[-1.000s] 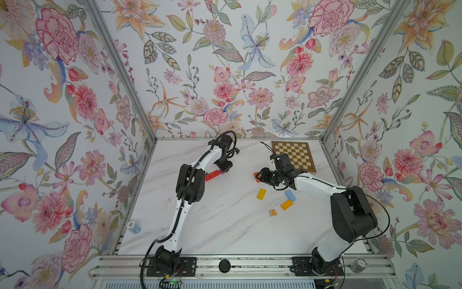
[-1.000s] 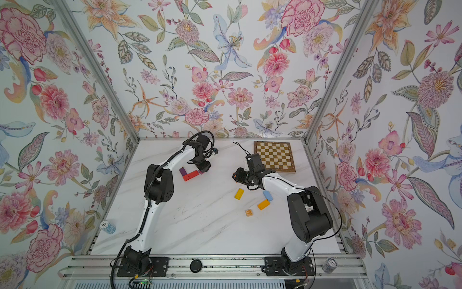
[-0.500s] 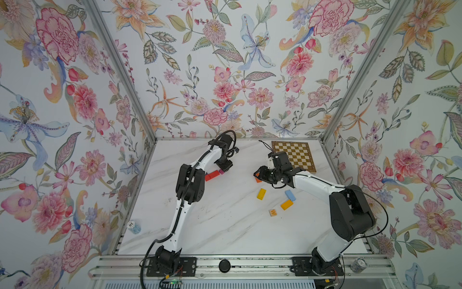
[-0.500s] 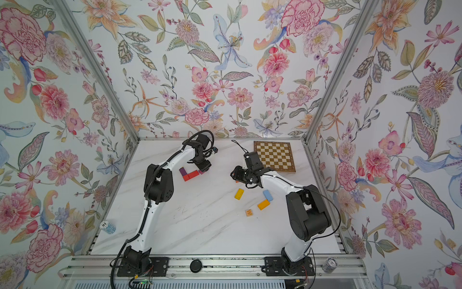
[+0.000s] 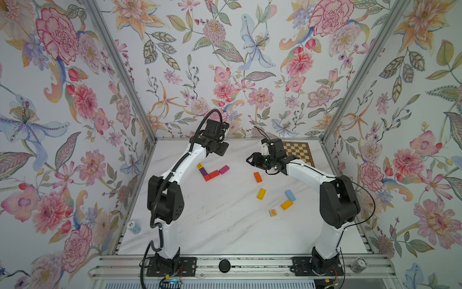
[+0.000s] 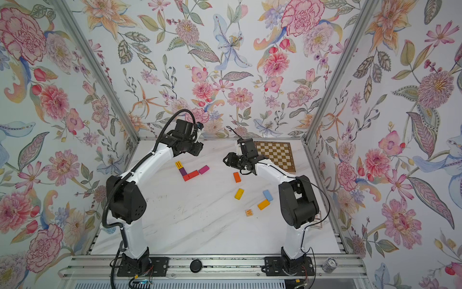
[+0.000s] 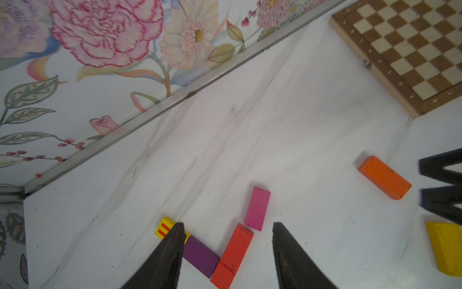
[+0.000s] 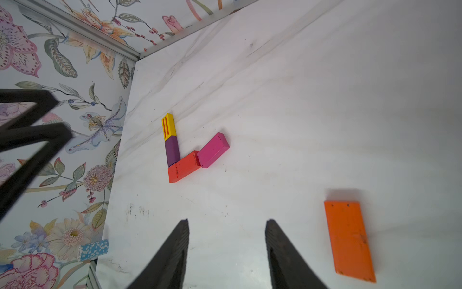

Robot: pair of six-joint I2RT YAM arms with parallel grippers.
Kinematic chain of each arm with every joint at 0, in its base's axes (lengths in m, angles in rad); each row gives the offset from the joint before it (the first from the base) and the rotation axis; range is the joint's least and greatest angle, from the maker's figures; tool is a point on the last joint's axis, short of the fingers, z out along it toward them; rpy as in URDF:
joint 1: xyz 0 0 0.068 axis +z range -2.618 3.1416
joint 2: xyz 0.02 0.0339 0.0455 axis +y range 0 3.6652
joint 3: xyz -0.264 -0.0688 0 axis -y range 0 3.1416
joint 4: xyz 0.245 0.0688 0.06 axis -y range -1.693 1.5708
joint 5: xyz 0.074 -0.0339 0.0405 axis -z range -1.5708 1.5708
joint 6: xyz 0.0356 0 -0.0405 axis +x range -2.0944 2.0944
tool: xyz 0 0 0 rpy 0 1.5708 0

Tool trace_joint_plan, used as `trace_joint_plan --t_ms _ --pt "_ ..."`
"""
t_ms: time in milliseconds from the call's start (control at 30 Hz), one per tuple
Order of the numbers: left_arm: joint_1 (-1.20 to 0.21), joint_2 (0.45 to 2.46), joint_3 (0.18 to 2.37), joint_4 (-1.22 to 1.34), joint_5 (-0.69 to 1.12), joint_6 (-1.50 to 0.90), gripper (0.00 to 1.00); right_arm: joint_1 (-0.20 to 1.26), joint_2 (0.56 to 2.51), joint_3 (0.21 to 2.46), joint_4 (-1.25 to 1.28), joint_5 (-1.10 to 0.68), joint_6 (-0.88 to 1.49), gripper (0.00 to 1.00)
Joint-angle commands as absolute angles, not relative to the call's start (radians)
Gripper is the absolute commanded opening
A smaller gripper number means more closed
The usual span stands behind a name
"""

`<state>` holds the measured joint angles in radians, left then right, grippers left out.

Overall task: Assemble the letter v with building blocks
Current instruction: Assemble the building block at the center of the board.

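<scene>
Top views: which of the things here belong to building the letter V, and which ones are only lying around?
Belong to the job:
- already laid in an angle: striped yellow block, purple block, two red blocks, magenta block
- loose: orange block, yellow block, light blue block, amber block, W cube

Only lying about:
- chessboard
- blue chip stack

Marble table [image 5: 212, 225] carries coloured blocks [image 5: 257, 177], a chessboard [image 5: 298, 152], and seemingly a box [image 6: 317, 220].

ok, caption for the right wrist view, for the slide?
Open, empty right gripper over the table, orange block nearby, five-block V beyond.
</scene>
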<state>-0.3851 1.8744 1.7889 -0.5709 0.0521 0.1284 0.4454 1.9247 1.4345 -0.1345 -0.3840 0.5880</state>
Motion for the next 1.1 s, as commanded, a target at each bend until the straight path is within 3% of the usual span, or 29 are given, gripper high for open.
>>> trace_joint_plan --t_ms 0,300,500,1067 --pt "-0.356 1.757 1.657 -0.413 0.100 -0.087 0.59 0.461 2.019 1.516 -0.123 -0.441 0.568 0.52" --pt "-0.290 1.454 1.287 -0.240 0.326 -0.367 0.59 0.498 2.257 1.750 -0.108 -0.484 0.591 0.53" --pt "-0.238 1.260 1.080 -0.130 0.333 -0.457 0.59 0.521 2.373 1.852 -0.084 -0.509 0.634 0.55" --pt "-0.234 1.076 0.987 -0.310 0.245 -0.433 0.61 0.574 2.542 2.045 -0.143 -0.468 0.663 0.57"
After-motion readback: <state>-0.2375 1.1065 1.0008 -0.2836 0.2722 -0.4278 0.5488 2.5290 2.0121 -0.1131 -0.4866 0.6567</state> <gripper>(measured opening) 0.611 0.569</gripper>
